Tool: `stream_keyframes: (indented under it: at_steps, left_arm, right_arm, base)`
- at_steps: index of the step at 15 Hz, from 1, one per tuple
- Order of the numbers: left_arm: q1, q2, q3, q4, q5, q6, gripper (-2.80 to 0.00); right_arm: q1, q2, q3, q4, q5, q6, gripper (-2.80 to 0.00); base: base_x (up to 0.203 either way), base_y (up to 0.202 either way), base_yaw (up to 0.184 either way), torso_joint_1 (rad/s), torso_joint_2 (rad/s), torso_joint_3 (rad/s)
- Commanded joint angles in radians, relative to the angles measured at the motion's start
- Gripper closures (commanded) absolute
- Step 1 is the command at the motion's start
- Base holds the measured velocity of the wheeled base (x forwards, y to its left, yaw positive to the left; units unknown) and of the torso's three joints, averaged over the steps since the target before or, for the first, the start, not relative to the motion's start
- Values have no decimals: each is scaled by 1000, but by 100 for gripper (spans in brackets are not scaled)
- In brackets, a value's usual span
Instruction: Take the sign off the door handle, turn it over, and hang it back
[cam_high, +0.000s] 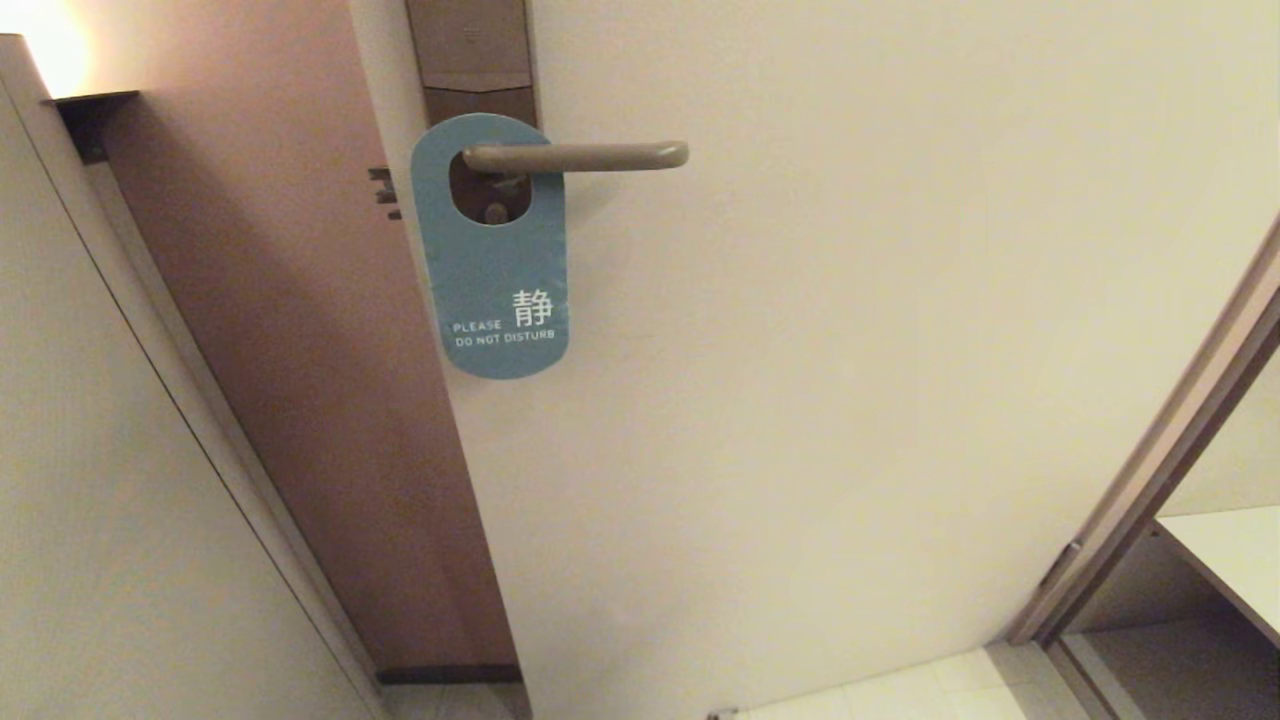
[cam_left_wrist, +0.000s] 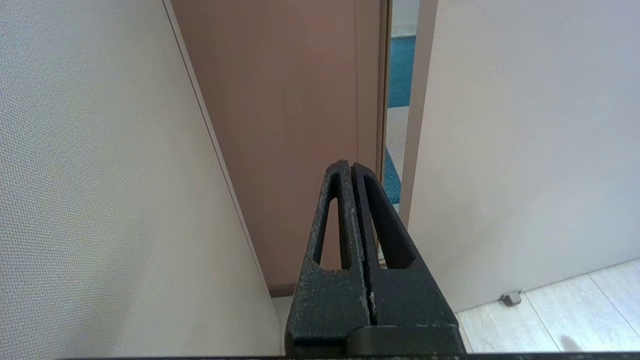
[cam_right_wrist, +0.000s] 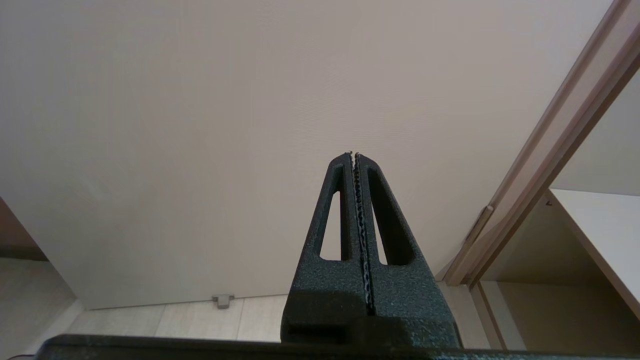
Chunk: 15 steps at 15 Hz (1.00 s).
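While the head view shows no arm at all, it shows the sign (cam_high: 492, 260) hanging on the door handle (cam_high: 580, 156), teal "PLEASE DO NOT DISTURB" side outward, its long axis vertical and the lever's horizontal, free end pointing to the robot's right. The card sits left of centre on the door (cam_high: 850, 350). From the left wrist, the left gripper (cam_left_wrist: 350, 167) is closed on nothing, aimed low at the gap beside the door edge (the sign is out of frame, so somewhere above it). From the right wrist, the right gripper (cam_right_wrist: 354, 157) is closed and empty too, facing the plain door low down. I judge the left arm a little nearer.
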Motion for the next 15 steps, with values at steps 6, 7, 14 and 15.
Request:
stream_keyframes:
  at_steps: [6,7,14,15]
  left_arm:
    - [0,1,0,0,0,0,0]
    - [0,1,0,0,0,0,0]
    - [0,1,0,-1,1,0,0]
    - [0,1,0,-1,0,0,0]
  right_arm:
    - [0,1,0,0,1,-1,0]
    - [0,1,0,0,0,-1,0]
    - [0,1,0,0,1,-1,0]
    - [0,1,0,0,0,-1,0]
  base:
    - [0,0,0,0,0,0]
    - [0,0,0,0,0,0]
    - [0,0,0,0,0,0]
    - [0,0,0,0,0,0]
